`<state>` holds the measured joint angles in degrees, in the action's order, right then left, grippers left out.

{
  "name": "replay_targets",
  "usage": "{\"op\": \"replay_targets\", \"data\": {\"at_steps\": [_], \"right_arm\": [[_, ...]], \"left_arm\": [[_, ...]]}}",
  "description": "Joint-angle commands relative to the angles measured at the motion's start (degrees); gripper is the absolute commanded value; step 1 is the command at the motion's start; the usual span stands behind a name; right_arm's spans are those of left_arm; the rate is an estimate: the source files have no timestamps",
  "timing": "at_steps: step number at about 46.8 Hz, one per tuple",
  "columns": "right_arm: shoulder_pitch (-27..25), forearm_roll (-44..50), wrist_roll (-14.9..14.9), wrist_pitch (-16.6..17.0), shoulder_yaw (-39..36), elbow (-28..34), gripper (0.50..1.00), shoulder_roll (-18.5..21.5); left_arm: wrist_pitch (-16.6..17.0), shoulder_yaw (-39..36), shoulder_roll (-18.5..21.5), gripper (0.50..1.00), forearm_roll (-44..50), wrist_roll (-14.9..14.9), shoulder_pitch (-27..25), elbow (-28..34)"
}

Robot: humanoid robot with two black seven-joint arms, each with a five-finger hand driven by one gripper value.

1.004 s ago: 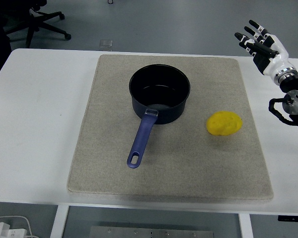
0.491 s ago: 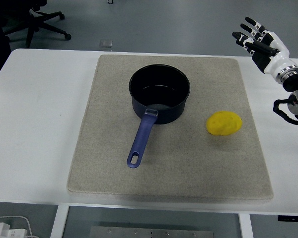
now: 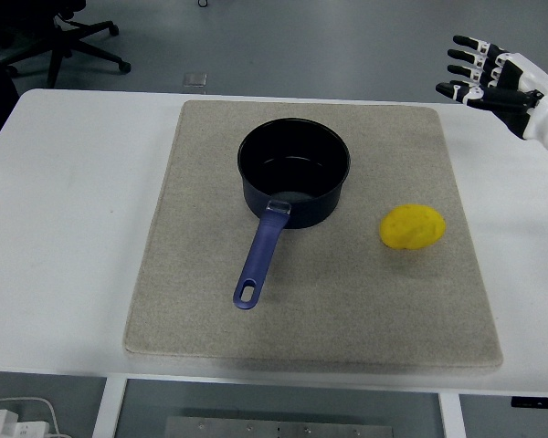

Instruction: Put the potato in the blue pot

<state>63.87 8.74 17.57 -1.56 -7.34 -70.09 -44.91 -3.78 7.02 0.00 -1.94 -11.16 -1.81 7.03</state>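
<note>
A white bench is seen from above, and a beige mat is spread across most of its middle. The blue pot stands upright on the far half of the mat, its dark inside open to view and holding nothing that can be made out. Its blue handle is pointed toward the near edge and a little to the left, with the hanging hole at its tip. The potato, bright yellow, lies on the mat to the right of the pot and slightly nearer, well apart from the pot's wall and not touched by anything.

The right hand is held in the air at the picture's upper right, over the far right corner of the bench, well apart from the potato. Its fingers are stretched out and spread, pointing left, and nothing is held in them. The wrist is cut off by the picture's edge, so the arm behind it can hardly be judged.

Beyond the bench, grey floor and the base of an office chair are seen at the upper left. A white cable lies under the near left corner.
</note>
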Motion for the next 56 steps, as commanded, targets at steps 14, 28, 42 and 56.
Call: {"op": "replay_targets", "data": {"at_steps": [14,28,42,56], "right_arm": [[14.9,19.6,0.1,1.8,19.5,-10.8,0.928,-9.5],[20.5,33.4,0.1,4.5,27.2,-12.8,0.928,-9.3],[21.0,37.5,0.1,4.3,32.4,-11.1,0.928,-2.2],[19.1,39.2,0.1,3.1,34.2,-6.5,0.928,2.5]], "left_arm": [[0.0,-0.1,0.0,0.994,0.0,0.0,0.0,0.0],[0.0,0.0,0.0,0.994,0.0,0.0,0.0,0.0],[0.0,0.0,0.0,0.994,0.0,0.0,0.0,0.0],[0.0,0.0,0.0,0.994,0.0,0.0,0.0,0.0]]}}
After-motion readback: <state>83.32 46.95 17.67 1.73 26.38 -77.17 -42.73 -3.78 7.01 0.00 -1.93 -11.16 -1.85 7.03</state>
